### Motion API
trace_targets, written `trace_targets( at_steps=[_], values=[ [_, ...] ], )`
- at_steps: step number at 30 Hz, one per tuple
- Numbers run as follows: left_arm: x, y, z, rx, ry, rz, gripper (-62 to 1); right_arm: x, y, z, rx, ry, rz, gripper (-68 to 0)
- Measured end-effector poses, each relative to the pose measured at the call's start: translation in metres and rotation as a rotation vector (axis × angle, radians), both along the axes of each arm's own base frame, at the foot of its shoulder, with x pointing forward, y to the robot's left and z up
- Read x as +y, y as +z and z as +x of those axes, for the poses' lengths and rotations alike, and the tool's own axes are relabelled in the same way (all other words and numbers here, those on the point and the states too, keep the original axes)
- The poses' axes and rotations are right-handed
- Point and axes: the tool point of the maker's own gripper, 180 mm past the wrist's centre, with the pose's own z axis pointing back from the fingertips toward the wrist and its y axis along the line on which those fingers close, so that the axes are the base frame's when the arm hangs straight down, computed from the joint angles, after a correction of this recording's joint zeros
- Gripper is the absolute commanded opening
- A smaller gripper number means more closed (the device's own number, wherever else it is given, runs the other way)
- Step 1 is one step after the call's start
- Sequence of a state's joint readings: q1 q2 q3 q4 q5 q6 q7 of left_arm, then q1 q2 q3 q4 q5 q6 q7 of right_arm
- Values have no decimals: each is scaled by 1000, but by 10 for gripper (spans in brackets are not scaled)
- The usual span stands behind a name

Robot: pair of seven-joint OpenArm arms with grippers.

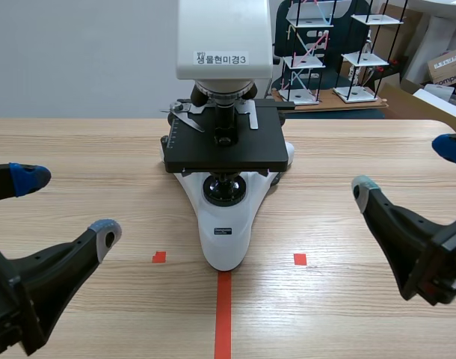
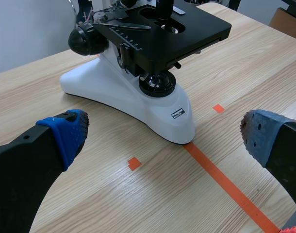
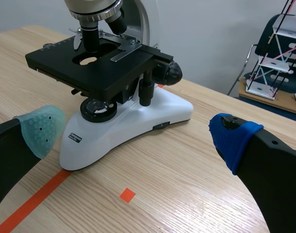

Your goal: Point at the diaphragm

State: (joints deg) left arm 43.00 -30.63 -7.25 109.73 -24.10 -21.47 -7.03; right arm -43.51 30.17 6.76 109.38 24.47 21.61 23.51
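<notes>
1. Scene view: a white microscope [image 1: 224, 224] stands mid-table on the wooden table [image 1: 347, 299], its black stage [image 1: 220, 146] facing the robot.
   - The diaphragm [image 1: 223, 176] sits under the stage, just above the round lamp lens in the base. From here it is largely hidden by the stage's front edge.
   - The left gripper [image 1: 67, 207] is held well above the table and well apart from the microscope, with its fingers spread and holding nothing.
   - The right gripper [image 1: 406, 170] mirrors it on the other side, also spread and empty.
   - Only this view shows the labelled head [image 1: 220, 57]; the wire racks [image 1: 310, 52] stand behind the table.
2. Left wrist view: the left gripper [image 2: 165, 136] is released, with one blue pad and one grey.
   - The microscope's nose lies ahead, between the fingers but not touched.
   - This side shows a large black focus knob [image 2: 82, 41] and the scale along the stage edge.
   - The dark diaphragm housing [image 2: 158, 76] shows below the stage.
3. Right wrist view: the right gripper [image 3: 136, 133] is also released, with one grey-green pad and one blue.
   - It shows the opposite knob [image 3: 167, 73], the objective lens [image 3: 92, 24] over the stage hole, and the underside parts above the lamp lens.
</notes>
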Motion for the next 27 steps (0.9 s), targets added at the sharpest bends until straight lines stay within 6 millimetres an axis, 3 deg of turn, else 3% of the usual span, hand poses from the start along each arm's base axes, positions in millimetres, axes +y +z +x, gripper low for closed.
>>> trace_targets(
  at_steps=[8,22,27],
  values=[
    [0,0,0,0,0,0,14,-2,-16,0,75,-8,-45,4],
    [0,-1,0,3,-1,2,14,-3,-22,-1,105,-11,-62,4],
    [-1,1,-1,-5,-6,-7,-297,-3,-22,-1,105,-11,-62,4]
  ],
)
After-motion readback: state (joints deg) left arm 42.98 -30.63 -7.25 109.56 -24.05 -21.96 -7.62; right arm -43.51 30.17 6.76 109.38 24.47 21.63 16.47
